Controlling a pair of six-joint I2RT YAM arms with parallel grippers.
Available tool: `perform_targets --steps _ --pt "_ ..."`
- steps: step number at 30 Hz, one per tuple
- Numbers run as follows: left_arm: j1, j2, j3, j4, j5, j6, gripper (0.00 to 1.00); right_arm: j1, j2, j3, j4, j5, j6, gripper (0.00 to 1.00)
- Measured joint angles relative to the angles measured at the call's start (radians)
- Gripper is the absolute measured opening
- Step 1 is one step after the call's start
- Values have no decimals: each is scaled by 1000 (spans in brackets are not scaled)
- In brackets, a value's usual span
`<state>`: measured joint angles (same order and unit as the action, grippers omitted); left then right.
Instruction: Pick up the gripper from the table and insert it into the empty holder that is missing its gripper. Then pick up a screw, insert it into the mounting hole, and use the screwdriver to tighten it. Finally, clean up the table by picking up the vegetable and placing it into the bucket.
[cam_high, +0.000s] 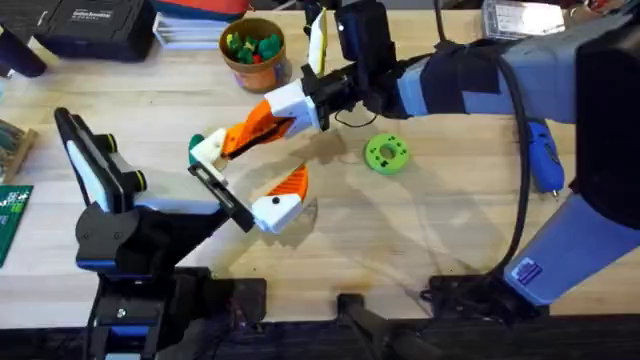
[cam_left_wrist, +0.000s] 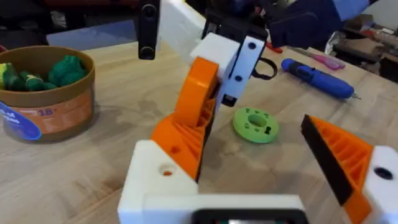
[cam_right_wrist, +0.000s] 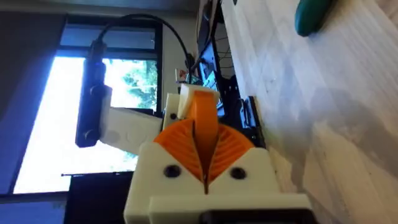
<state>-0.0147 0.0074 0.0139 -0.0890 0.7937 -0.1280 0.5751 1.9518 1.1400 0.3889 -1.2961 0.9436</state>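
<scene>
- Two tools meet near the middle of the counter (cam_high: 420, 230). My right tool (cam_high: 292, 108) reaches in from the right, and my left tool (cam_high: 250, 190) lies low beneath it.
- My right tool is clamped on the loose finger piece (cam_high: 255, 125), with its ribbed pads pinching the orange wedge from both sides. The piece is off the counter and tilted, with its white block end pointing down toward my left arm.
- My left tool stands wide. It has one full finger on one side and only the bare black mount bar (cam_high: 218, 188) on the other.
- The white block end sits right at the far tip of that bar. I cannot tell whether it has begun to slide on.
- The piece looks like hard printed plastic, so I judge it to be light and stiff with nothing to crush. The smooth white faces would likely be slippery.
- I judge the ribbed wedge to be the better place to hold it. That grip also leaves the block end free for the bar.
- A tilted piece could jam on the bar, so the fit will need the two lined up straight.
- A small dark-green toy vegetable (cam_high: 194, 146) peeks out just beside the block end.
- The orange bucket (cam_high: 252, 50) stands at the far edge, and the blue screwdriver (cam_high: 545, 155) lies well off to the right.
</scene>
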Motion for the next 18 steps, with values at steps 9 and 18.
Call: perform_targets --steps 9,18 --pt "0 0 0 0 -6 -10 986 2 24 11 8 -19 25 8" --pt "0 0 0 0 7 -19 986 -8 49 21 14 -79 26 8"
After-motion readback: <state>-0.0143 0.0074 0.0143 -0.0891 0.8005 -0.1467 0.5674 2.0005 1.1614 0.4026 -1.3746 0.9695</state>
